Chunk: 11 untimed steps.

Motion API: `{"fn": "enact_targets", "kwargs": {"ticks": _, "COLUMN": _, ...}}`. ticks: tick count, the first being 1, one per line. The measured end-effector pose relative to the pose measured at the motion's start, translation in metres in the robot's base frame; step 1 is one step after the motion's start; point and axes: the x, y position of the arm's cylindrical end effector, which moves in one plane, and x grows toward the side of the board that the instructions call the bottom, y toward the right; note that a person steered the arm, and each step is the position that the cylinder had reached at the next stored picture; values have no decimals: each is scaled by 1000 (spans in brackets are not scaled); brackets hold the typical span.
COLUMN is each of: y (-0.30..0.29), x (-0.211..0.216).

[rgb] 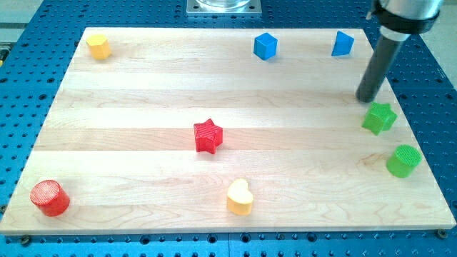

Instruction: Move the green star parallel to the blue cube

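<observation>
**Rod beside the green star, still to get round behind it**

While the wooden desk [214, 93] fills nearly the whole view, the action sits at its 3 o'clock edge. No claw exists on this arm, so there is nothing to report as released or clenched; it ends in a dark rod, and my tip [367, 98] rests just at the 11 o'clock side of the green star [378, 118], very near it, though contact cannot be confirmed.

At about 1 o'clock on the desk lie two blue blocks: a blue cube [265, 46] and, closer to the rod, a second blue block [343, 43]. A green cylinder [403, 160] stands just at 5 o'clock from the star.

Judging by this, the approach step looks unfinished and the push is yet to begin. From here a shove would drive the star toward 5 o'clock, into the cylinder. I judge the tip should first circle round the star to its 6 o'clock side, then push it toward 12 o'clock, level with the cube.
</observation>
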Motion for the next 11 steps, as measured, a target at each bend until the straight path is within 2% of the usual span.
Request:
{"fn": "enact_targets", "kwargs": {"ticks": 2, "y": 46, "x": 0}}
{"fn": "enact_targets", "kwargs": {"ticks": 3, "y": 46, "x": 23}}
{"fn": "enact_targets", "kwargs": {"ticks": 5, "y": -5, "x": 67}}
{"fn": "enact_targets", "kwargs": {"ticks": 7, "y": -54, "x": 72}}
{"fn": "enact_targets", "kwargs": {"ticks": 11, "y": -163, "x": 141}}
